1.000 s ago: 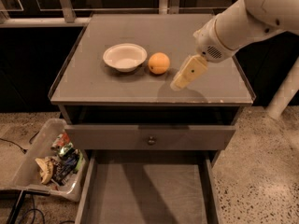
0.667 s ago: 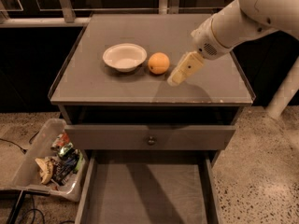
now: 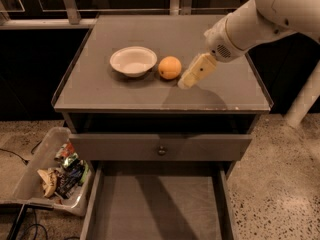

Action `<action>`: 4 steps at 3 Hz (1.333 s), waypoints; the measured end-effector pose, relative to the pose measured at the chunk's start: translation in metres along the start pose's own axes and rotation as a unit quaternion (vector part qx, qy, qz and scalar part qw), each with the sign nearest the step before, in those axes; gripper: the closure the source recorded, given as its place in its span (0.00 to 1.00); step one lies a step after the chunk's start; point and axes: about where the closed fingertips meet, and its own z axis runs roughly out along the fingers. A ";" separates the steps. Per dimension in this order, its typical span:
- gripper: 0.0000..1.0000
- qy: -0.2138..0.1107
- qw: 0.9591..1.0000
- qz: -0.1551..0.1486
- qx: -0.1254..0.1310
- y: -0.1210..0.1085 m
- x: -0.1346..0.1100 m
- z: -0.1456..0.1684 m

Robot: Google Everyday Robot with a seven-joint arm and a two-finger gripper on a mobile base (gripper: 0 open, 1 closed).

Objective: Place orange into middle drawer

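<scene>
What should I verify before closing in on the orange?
1. The orange lies free on the tabletop: ok.
2. The gripper hangs low, just right of the orange: ok.
3. Whether the gripper touches the orange: cannot tell.
4. The white bowl sits close on the orange's left and could get nudged: not ok.
5. The middle drawer is pulled out, with nothing seen on its floor: ok.

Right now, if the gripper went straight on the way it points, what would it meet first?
Probably the tabletop, just beside the orange. The gripper angles down towards it, though depth is unclear.
</scene>
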 end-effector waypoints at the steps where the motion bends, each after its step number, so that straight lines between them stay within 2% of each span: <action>1: 0.00 -0.022 1.000 0.008 -0.003 -0.010 -0.013 0.021; 2: 0.00 -0.039 0.999 0.019 -0.009 -0.020 -0.027 0.040; 3: 0.00 -0.041 0.999 0.028 -0.012 -0.027 -0.032 0.057; 4: 0.00 -0.028 0.999 0.037 -0.017 -0.027 -0.026 0.079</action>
